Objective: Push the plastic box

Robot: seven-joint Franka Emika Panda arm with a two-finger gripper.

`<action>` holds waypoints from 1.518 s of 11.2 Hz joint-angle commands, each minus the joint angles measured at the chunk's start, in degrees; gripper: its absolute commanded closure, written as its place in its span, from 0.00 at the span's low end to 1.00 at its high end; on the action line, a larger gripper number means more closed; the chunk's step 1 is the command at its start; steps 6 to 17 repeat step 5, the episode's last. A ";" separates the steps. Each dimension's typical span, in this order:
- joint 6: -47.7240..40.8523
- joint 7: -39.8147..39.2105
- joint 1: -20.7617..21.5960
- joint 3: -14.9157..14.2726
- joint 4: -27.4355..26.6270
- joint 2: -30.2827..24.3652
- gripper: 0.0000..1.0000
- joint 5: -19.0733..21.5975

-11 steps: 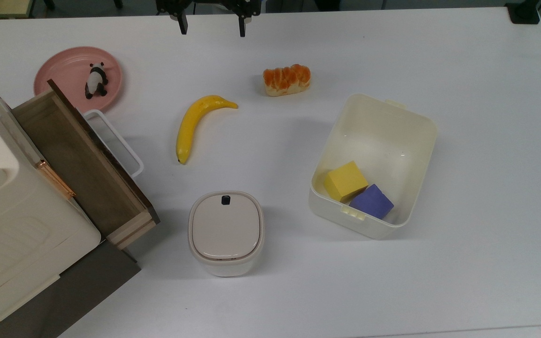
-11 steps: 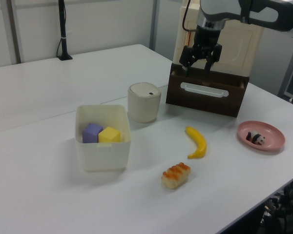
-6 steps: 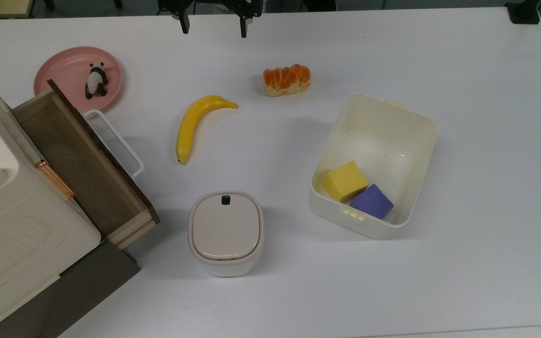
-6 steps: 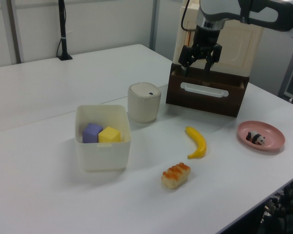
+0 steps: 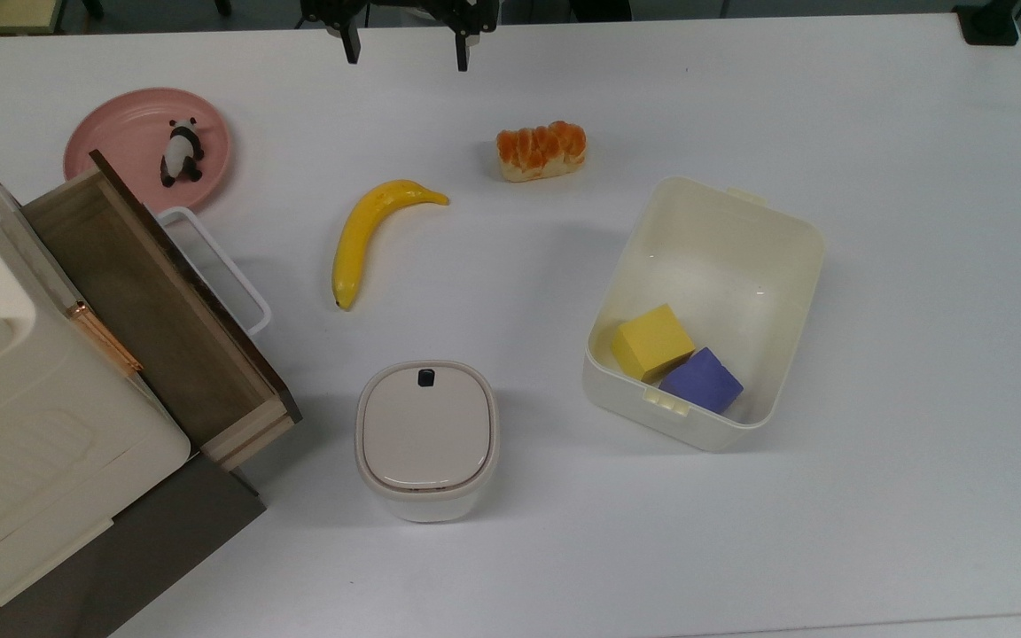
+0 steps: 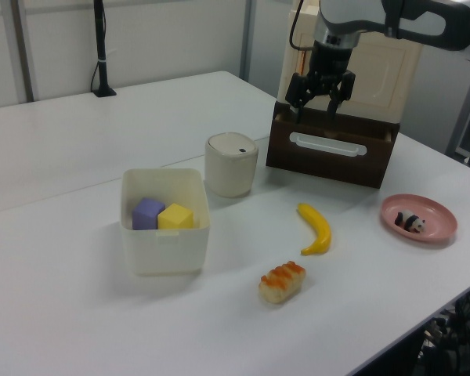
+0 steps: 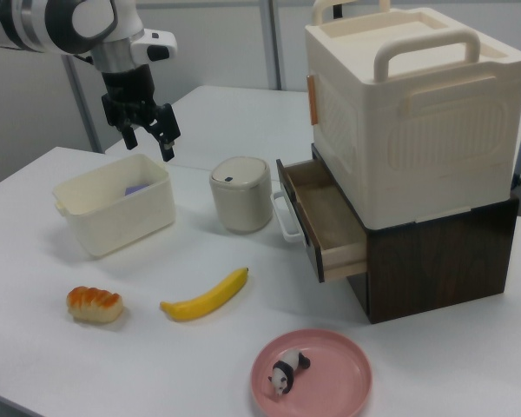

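The plastic box [image 5: 723, 252] is a cream-white lidless tub on the white table, on the top view's right, and holds a yellow block [image 5: 650, 341] and a purple block [image 5: 701, 381]. The same plastic box [image 6: 164, 247] [image 7: 113, 213] sits at the left view's left and the right view's left. My gripper [image 5: 404, 55] hangs open and empty high above the table at the top view's upper edge, far from the box. The gripper [image 6: 313, 106] appears in front of the cabinet in the left view. In the right view the gripper [image 7: 149, 143] hovers above the box's far side.
A banana [image 5: 369, 235], a bread roll [image 5: 541, 151] and a beige lidded bin [image 5: 426, 439] lie on the table. A pink plate [image 5: 120, 133] carries a panda figure [image 5: 181, 151]. A cream cabinet [image 7: 417, 130] with an open wooden drawer [image 5: 147, 301] stands at the top view's left.
My gripper has shifted only very slightly at the top view's upper edge. The box and everything else on the table stay where they were.
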 commanded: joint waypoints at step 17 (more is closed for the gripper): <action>0.08 0.98 3.03 -2.93 -0.48 -0.90 0.00 1.21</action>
